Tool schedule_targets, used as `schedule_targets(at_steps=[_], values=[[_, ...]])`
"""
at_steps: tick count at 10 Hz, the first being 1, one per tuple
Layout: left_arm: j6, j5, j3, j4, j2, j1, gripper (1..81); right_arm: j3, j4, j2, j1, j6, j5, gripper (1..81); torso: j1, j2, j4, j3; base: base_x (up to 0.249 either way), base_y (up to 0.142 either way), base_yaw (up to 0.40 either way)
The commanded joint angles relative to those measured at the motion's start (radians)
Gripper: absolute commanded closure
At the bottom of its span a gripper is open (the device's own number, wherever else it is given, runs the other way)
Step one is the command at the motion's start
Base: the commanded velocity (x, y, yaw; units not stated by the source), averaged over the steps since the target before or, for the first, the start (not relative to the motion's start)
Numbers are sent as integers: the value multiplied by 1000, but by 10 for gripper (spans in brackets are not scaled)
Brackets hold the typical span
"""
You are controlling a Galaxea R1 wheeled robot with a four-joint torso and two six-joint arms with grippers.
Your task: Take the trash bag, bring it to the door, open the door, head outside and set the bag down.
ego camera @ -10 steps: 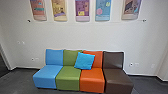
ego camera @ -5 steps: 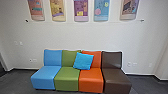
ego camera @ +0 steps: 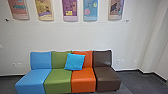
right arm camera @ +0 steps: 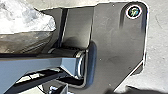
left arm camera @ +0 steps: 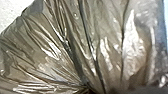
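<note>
Fingers first. Left gripper: state cannot be told. Right gripper: same, cannot be told.

Task item: trash bag (left arm camera: 100, 37), large in the left wrist view. Material thin, brownish-grey, glossy; long sharp pleats fan out from 1 dark gathered point, with white glare on the folds. In the right wrist view, crinkled pale film (right arm camera: 25, 22) lies in hard glare; probably the same bag, though the view is poor.

Further out, head view. Row of 4 armless seats against the wall (ego camera: 82, 36): blue seat (ego camera: 33, 77), green seat (ego camera: 58, 80), orange seat (ego camera: 83, 78), brown seat (ego camera: 108, 76). Bright blue cushion (ego camera: 75, 61) sits tilted across the green and orange backs. Taking the cushion as clock centre: blue seat toward 8 o'clock, brown seat toward 4 o'clock, wall panels (ego camera: 70, 10) from about 10 to 2 o'clock. Panels number 5, printed in differing colours, upper ends cut off by the frame. Thin line with dark end fittings runs just below them. Dark floor (ego camera: 150, 81) at 4 o'clock, meeting a pale baseboard.
</note>
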Motion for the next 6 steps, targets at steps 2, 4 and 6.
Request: schedule_targets(at_steps=[2, 4, 6], values=[[6, 82, 4, 3, 1, -54, 811, -4, 3, -3, 53, -3, -77, 10, 0, 0, 0, 0, 0, 0, -281], [6, 82, 4, 3, 0, -54, 811, -10, 3, 6, 50, -3, -77, 10, 0, 0, 0, 0, 0, 0, -281], [6, 82, 4, 3, 0, -54, 811, -39, 2, 23, 48, -3, -77, 10, 0, 0, 0, 0, 0, 0, -283]])
